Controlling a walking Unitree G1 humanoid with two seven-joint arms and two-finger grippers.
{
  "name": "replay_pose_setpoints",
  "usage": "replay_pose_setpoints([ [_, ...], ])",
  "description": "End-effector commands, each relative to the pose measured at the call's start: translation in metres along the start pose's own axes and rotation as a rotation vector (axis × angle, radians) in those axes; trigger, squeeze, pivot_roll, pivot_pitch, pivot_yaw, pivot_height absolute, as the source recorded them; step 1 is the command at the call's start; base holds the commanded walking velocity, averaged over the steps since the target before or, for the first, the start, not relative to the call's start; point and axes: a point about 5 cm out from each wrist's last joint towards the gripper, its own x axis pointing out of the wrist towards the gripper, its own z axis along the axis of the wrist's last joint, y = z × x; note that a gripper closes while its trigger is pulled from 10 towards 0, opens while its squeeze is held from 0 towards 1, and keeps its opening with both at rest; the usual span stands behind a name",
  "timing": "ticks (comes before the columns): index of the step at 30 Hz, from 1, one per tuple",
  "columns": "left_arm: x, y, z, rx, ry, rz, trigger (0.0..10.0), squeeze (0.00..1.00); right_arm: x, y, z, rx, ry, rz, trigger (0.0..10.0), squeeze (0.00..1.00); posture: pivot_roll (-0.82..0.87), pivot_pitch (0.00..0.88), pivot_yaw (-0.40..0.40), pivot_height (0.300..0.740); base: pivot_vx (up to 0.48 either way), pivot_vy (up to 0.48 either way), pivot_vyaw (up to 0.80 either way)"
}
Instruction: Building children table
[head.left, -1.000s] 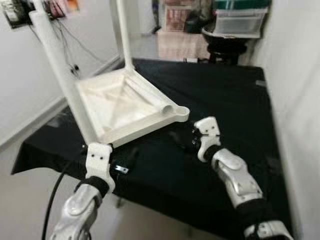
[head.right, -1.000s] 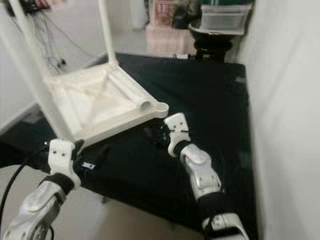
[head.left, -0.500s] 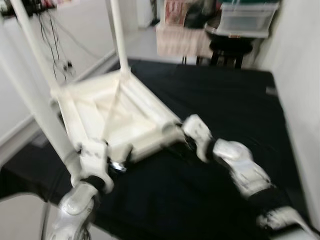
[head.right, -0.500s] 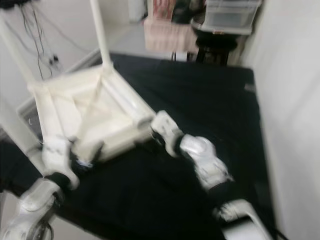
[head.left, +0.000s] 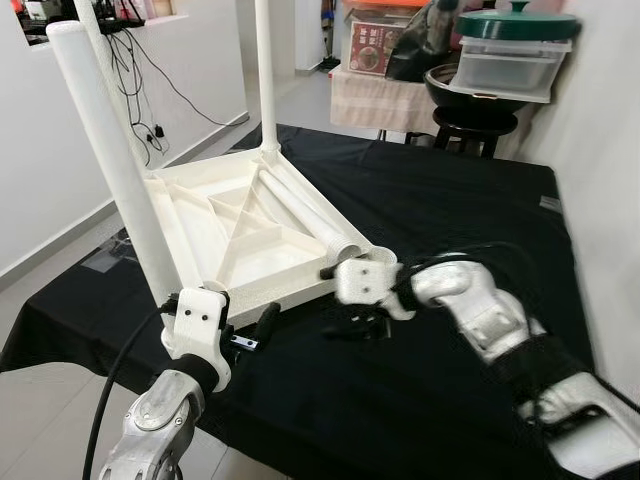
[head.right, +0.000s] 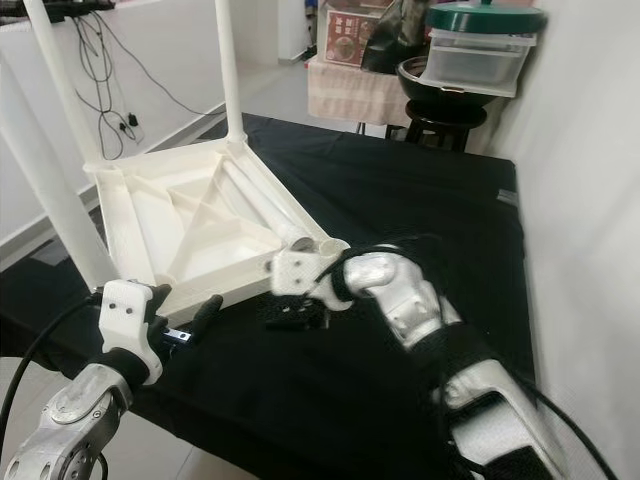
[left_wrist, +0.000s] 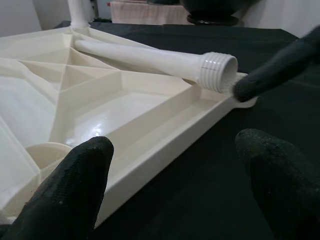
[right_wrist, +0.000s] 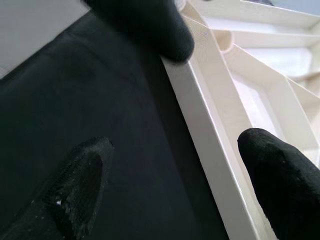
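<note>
White tabletop (head.left: 240, 235), upturned, ribbed underside showing, left of centre in the left eye view, on the black cloth (head.left: 450, 200). Three legs already upright: one thick post (head.left: 115, 170) at the near left corner, one behind it at the far left corner, one thin post (head.left: 266, 70) at the far corner, upper centre. Loose leg (head.left: 305, 207) lying diagonally across the ribs, threaded end (left_wrist: 218, 73) toward the near right corner.

Right gripper (head.left: 352, 322) low at centre frame, just below that near right corner, fingers spread; in the right wrist view, one finger (right_wrist: 277, 167) over the tray's rim, the other (right_wrist: 82, 172) on the cloth side, so apparently straddling the edge, pinching nothing. Left gripper (head.left: 250, 325) at lower left, against the near edge, fingers (left_wrist: 70, 190) likewise apart and empty.

Step in hand, as a guess: steadying the top and reaching for the loose leg. Best done by bracing the near edge with the left, closing the right around the leg close behind the threads, then lifting it clear of the ribs before aiming at the empty corner socket.

Against a second ago: right gripper swung from right of the corner to beneath it, wrist turned inward; camera shifted too, picture now sharp rather than blurred.
</note>
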Motion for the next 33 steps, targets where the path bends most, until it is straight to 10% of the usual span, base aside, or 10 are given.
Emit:
replay_pose_setpoints([
  [1, -0.002, -0.001, -0.001, -0.008, 0.019, -0.005, 10.0, 0.00, 0.007, -0.003, -0.004, -0.001, 0.059, -0.014, 10.0, 0.00, 0.00, 0.049, -0.034, 0.740, 0.000, 0.000, 0.00],
  [30, -0.020, -0.024, -0.009, -0.088, 0.195, -0.096, 10.0, 0.00, 0.076, -0.008, 0.011, 0.024, 0.414, 0.041, 10.0, 0.00, 0.03, 0.098, -0.052, 0.740, 0.000, 0.000, 0.00],
  [31, -0.020, -0.025, -0.009, -0.088, 0.197, -0.097, 10.0, 0.00, 0.077, -0.007, 0.010, 0.002, 0.437, 0.065, 4.2, 0.00, 0.03, 0.099, -0.054, 0.740, 0.000, 0.000, 0.00],
  [32, -0.020, -0.025, -0.009, -0.088, 0.199, -0.099, 10.0, 0.00, 0.076, -0.007, 0.010, -0.010, 0.453, 0.082, 3.2, 0.00, 0.03, 0.099, -0.055, 0.740, 0.000, 0.000, 0.00],
  [33, -0.020, -0.025, -0.009, -0.087, 0.200, -0.100, 10.0, 0.00, 0.076, -0.006, 0.010, -0.029, 0.468, 0.107, 0.0, 0.00, 0.03, 0.099, -0.055, 0.740, 0.000, 0.000, 0.00],
])
